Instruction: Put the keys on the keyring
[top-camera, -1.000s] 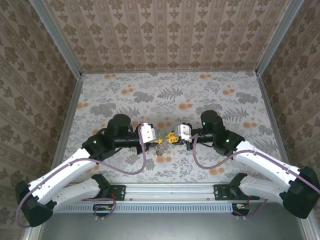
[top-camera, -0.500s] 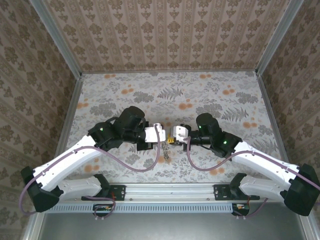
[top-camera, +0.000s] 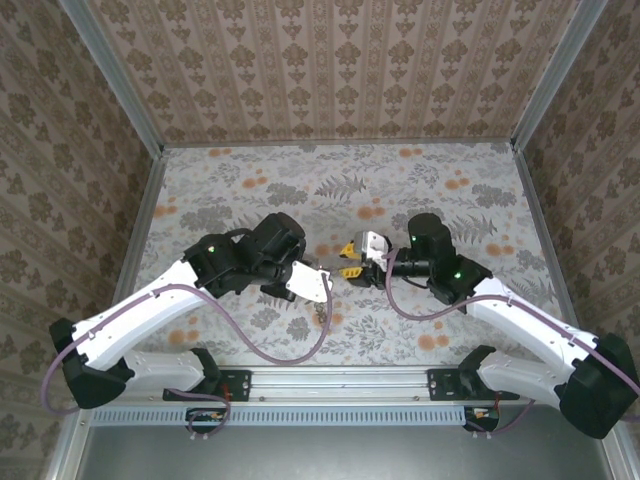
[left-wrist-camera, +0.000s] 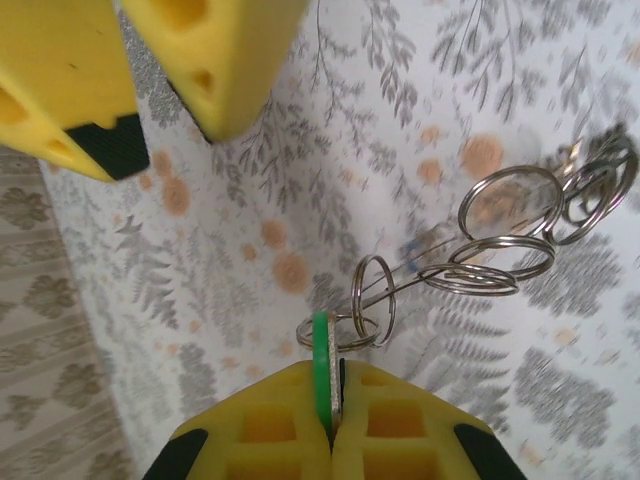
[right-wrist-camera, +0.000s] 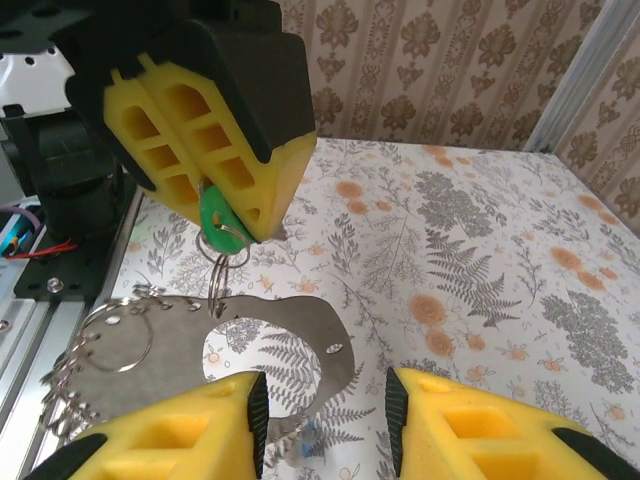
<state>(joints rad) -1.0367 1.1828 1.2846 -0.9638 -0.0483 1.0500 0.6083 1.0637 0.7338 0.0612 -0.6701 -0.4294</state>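
My left gripper (left-wrist-camera: 335, 400) is shut on the green key (left-wrist-camera: 322, 365), pinching its head edge-on between the yellow pads. From that key hangs a chain of small steel split rings (left-wrist-camera: 500, 240). In the right wrist view the left gripper (right-wrist-camera: 240, 225) holds the green key (right-wrist-camera: 222, 232) above the keyring (right-wrist-camera: 285, 330), a flat grey curved loop hanging from the rings. A small blue bit (right-wrist-camera: 305, 435) shows below it, too blurred to name. My right gripper (right-wrist-camera: 325, 400) is open, its pads apart on either side of the loop's lower end. From above, the left gripper (top-camera: 322, 298) and right gripper (top-camera: 347, 259) are close together.
Floral patterned tabletop (top-camera: 450, 190) with wallpapered walls on three sides. A metal rail (top-camera: 340, 380) runs along the near edge by the arm bases. Purple cables (top-camera: 300, 355) loop off both arms. Open table lies behind and beside the grippers.
The right gripper has opened but hardly moved. The left wrist has turned, carrying the green key and rings.
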